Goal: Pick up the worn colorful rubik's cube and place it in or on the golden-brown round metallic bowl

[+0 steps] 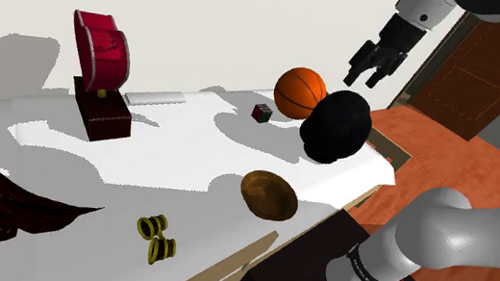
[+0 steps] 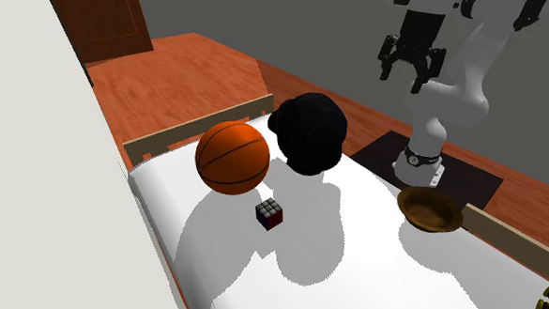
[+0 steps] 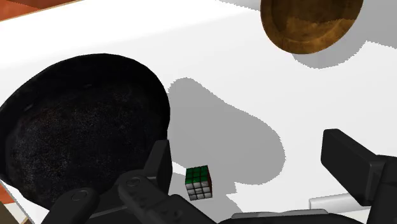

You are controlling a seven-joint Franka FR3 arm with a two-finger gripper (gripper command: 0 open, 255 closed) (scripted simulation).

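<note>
The small rubik's cube (image 1: pixel 262 114) (image 2: pixel 271 215) (image 3: pixel 198 182), with green, red and white faces, lies on the white bed beside the basketball. The golden-brown round bowl (image 1: pixel 268 195) (image 2: pixel 430 210) (image 3: pixel 312 22) rests near the bed's edge closest to the stand, well apart from the cube. My gripper (image 1: pixel 370 71) (image 2: pixel 410 69) (image 3: pixel 254 165) hangs high in the air above the bed's corner, open and holding nothing. In the wrist view the cube lies far below, close to one finger (image 3: pixel 159 162).
An orange basketball (image 1: pixel 300 92) (image 2: pixel 232 157) and a big black rounded lump (image 1: pixel 337 126) (image 2: pixel 308 134) (image 3: pixel 83 140) stand near the cube. A red object on a dark base (image 1: pixel 102 60), a yellow-black item (image 1: pixel 157 235) and a wooden bed frame (image 2: pixel 196 123) are also here.
</note>
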